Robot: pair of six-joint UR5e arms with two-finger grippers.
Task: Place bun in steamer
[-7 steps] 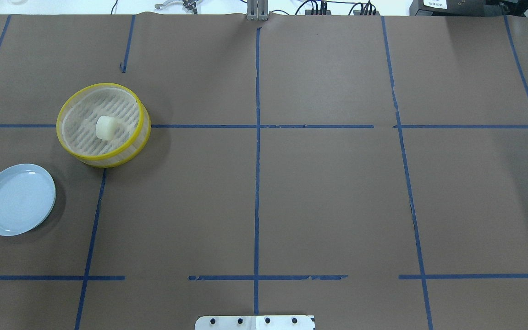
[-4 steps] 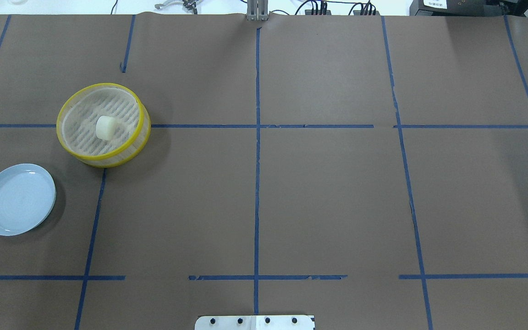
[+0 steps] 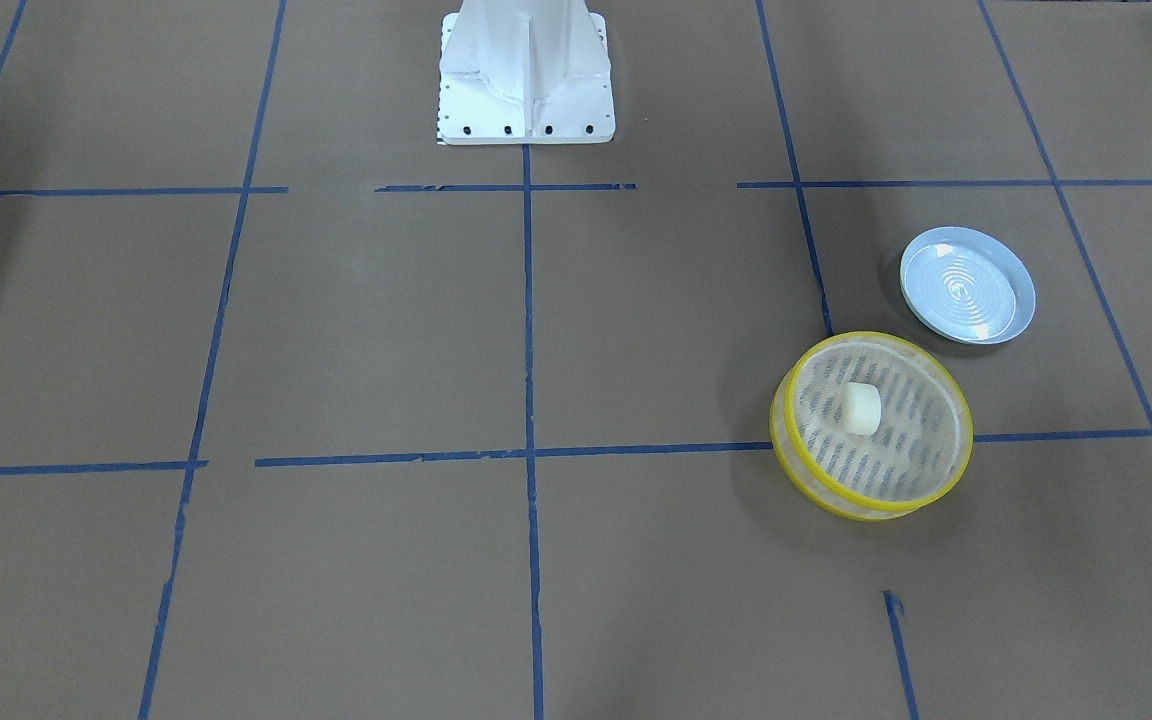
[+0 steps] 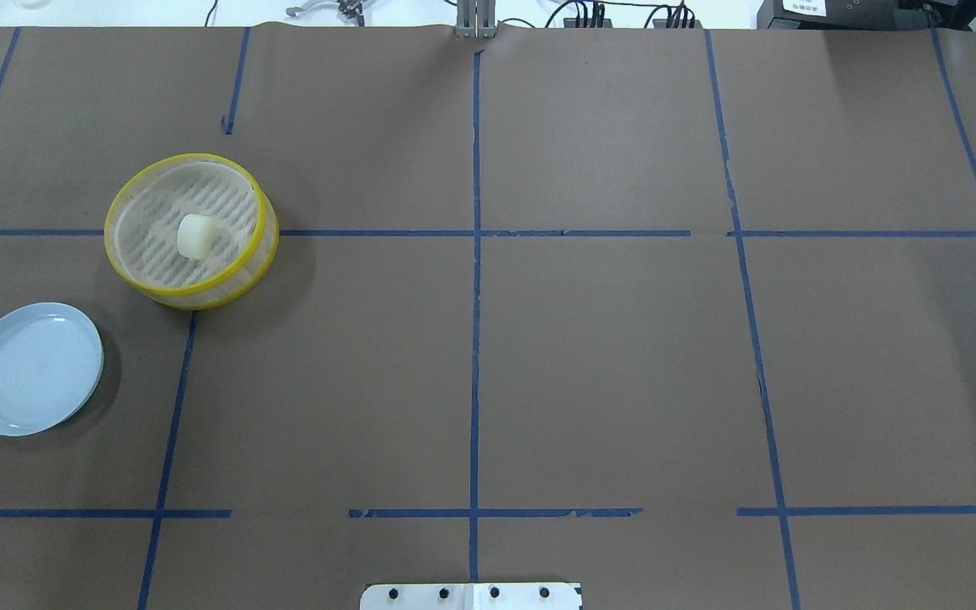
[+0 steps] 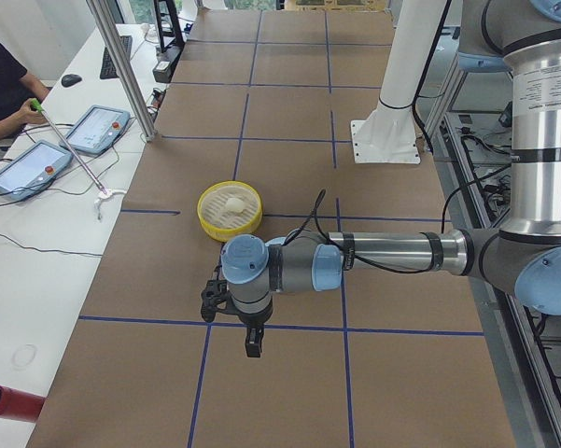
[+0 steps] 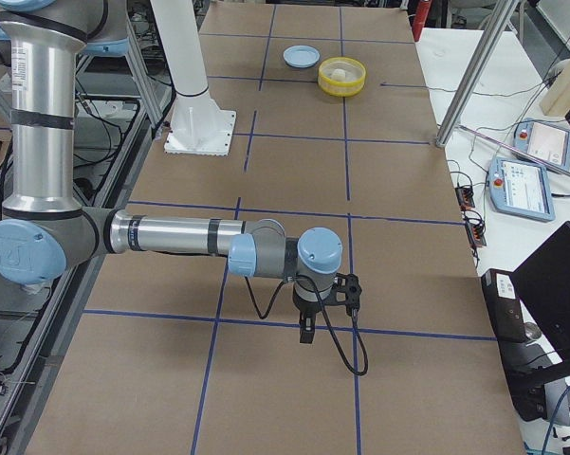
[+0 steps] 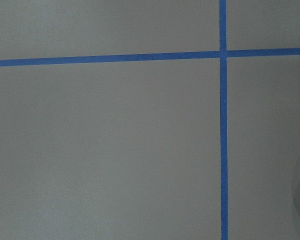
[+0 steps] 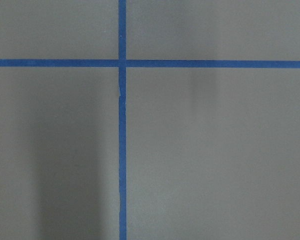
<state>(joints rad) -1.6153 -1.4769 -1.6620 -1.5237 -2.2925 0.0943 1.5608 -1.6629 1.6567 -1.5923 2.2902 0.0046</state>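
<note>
The bun (image 4: 195, 235) lies in the steamer (image 4: 145, 250), near the middle of its slatted floor and clear of the yellow rim. Nothing touches it. The steamer stands on the worktop (image 4: 607, 356) on my left side, over a crossing of blue tape (image 4: 476, 339). The pale blue plate (image 4: 30, 368) sits near it, closer to the robot and further left, and the two do not touch. I see the left hand (image 5: 252, 347) only in the left side view, pointing down over the worktop, on the near side of the steamer and apart from it. I cannot tell how wide it stands. The right hand (image 6: 306, 334) shows only in the right side view, also pointing down, far from steamer and plate. Its opening I cannot tell either. Both wrist cameras show only brown paper and tape.
</note>
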